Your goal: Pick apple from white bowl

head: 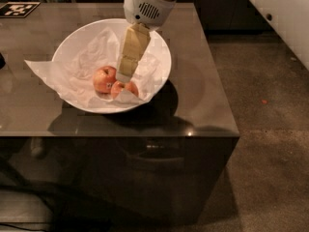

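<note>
Bench [203, 81]: glossy grey-brown top; front face dark and reflective.
White bowl [162, 50]: on the bench top, left of mid; its shadow falls toward 5 o'clock.
Paper [41, 70]: crumpled white liner, spilling over the rim at 9 o'clock.
Apple [127, 89]: in the bowl at approx 5 o'clock of centre, lower edge tucked behind a paper fold.
Larger apple [103, 78]: just beside it, at 10 o'clock of it.
Gripper [122, 79]: tan, slanting down from the white wrist housing [145, 4], tip right over the apple's top.
Jaws: can't tell if spread or pressed together.
Marker tag [18, 8]: black-and-white, far corner at 10 o'clock.
Floor [270, 149]: brown, at 3 o'clock of the bench, w/ orange speck [264, 101].
White robot arm part: at 2 o'clock.
</note>
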Motion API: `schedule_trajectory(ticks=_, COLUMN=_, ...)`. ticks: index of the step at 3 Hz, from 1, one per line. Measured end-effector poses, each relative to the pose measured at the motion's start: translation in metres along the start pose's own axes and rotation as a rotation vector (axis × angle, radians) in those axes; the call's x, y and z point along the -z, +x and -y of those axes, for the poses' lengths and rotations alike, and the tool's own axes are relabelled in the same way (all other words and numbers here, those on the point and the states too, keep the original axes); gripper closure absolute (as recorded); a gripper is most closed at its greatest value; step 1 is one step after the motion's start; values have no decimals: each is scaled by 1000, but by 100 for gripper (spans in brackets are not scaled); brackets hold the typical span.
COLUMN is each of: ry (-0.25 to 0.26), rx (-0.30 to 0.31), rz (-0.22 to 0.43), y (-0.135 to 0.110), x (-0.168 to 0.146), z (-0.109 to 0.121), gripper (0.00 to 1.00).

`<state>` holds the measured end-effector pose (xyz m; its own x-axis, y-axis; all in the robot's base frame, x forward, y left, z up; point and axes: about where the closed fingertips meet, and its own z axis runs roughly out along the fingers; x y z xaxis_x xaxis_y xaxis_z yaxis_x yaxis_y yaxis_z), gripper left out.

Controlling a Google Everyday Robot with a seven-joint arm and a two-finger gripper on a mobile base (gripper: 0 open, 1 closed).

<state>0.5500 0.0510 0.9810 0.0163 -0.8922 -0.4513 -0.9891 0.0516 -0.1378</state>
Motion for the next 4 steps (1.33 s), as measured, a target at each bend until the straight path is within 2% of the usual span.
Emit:
schedule_trajectory(ticks=1, ry=10, rx=47, rz=-52, y=-10, x=-19, z=13, gripper=0)
schedule_trajectory(ticks=2, ry=10, rx=47, rz=-52, y=-10, x=-19, z=13, gripper=0)
schedule_trajectory(ticks=3, ry=-3, rx=29, rz=-24, y=-1, x=-34, z=13, gripper=0)
schedule_trajectory(ticks=4, ry=-45, rx=-14, rz=-1, y=8, x=-58, z=9, gripper=0)
